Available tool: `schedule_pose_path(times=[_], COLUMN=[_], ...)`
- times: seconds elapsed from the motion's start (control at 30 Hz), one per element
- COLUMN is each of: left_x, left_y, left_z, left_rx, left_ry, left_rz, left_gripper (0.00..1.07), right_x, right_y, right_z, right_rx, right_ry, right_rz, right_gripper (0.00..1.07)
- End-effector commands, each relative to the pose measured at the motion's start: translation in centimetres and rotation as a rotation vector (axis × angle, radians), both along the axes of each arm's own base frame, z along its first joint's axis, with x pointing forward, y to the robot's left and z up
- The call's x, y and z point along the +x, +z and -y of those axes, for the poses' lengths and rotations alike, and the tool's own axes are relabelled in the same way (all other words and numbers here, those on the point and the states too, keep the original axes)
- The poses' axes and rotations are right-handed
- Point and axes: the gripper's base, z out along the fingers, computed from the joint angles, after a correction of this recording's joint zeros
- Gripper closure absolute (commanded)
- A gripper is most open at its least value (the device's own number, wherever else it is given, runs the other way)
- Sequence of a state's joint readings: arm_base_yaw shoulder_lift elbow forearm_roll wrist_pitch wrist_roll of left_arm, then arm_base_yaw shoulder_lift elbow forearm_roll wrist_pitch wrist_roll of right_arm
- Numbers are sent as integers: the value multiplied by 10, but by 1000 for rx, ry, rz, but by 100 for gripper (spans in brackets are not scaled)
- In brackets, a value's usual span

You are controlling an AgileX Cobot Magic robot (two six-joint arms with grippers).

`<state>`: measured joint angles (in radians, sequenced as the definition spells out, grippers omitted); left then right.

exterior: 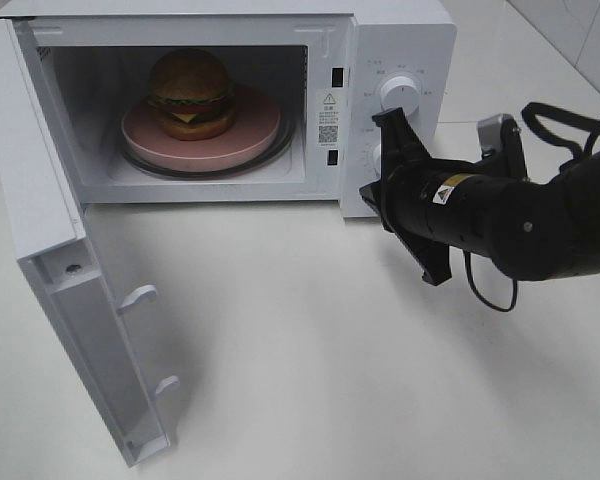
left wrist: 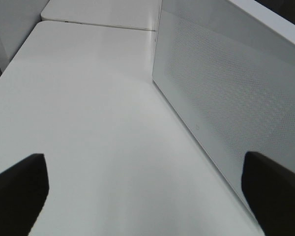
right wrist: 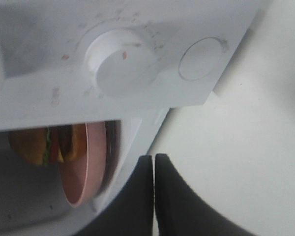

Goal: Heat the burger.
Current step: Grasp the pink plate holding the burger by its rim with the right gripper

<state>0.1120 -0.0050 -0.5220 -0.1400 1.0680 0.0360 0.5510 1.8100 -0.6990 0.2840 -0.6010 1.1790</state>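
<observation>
Burger point(exterior: 189, 95) sits inside the microwave point(exterior: 400, 40), centred on a pink plate point(exterior: 250, 140) that rests on the glass turntable. Its bun is upright and the lettuce and filling layers show at the side; in the right wrist view the burger point(right wrist: 44, 142) and the plate point(right wrist: 88, 167) appear through the open cavity, below the control panel.

The microwave door point(exterior: 80, 330) stands swung wide open toward the left, its inner face with the two latch hooks turned to the camera. So the loading looks done, and the door is not yet shut.

The right gripper point(exterior: 395, 195) hangs just in front of the control panel, near the lower knob point(right wrist: 118, 61), with its fingers point(right wrist: 169, 196) pressed together and holding nothing. Whether a fingertip touches the panel is hard to tell from here. The left gripper point(left wrist: 147, 191) is spread wide and empty, low over the desk point(left wrist: 88, 123) beside the outer, perforated face of the door point(left wrist: 226, 98).

The likely risk lies in the order of moves: turning a knob with the door open would heat nothing. A push by the left arm landing too near the hinge might slide the whole microwave on the smooth desk, or leave the hooks unlatched, and a hard swing could jolt the burger off the plate.
</observation>
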Motion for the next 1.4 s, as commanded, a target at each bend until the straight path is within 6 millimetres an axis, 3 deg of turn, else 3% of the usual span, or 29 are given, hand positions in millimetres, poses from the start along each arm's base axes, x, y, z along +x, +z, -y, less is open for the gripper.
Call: schedule_pose_path(times=[0.03, 0.33, 0.43, 0.5, 0.67, 0.77, 1.0, 1.23, 1.37, 1.4], left_x=[0, 0, 0, 0, 0, 0, 0, 0, 0, 0], left_y=[0, 0, 0, 0, 0, 0, 0, 0, 0, 0], left_z=[0, 0, 0, 0, 0, 0, 0, 0, 0, 0], left_rx=[-1, -1, -1, -1, -1, -1, -1, -1, -1, -1], left_ry=[4, 4, 4, 4, 4, 4, 4, 4, 4, 4], left_rz=[9, 9, 9, 9, 9, 9, 9, 9, 9, 9], left_gripper=[7, 7, 7, 7, 7, 7, 7, 7, 7, 7], right_x=[-10, -25, -25, -25, -24, -23, -23, -24, -21, -18], right_y=[16, 39, 42, 52, 61, 71, 78, 77, 78, 80], right_z=[-3, 0, 0, -3, -5, -7, -8, -6, -9, -11], right_rx=[-174, -554, -591, -767, -932, -1097, -1308, -1608, -1696, -1766], right_ry=[198, 540, 578, 783, 1009, 1250, 1574, 2008, 2023, 2000], right_rz=[44, 8, 7, 8, 34, 119, 287, 608, 687, 728], right_gripper=[107, 107, 107, 107, 107, 107, 106, 102, 96, 87])
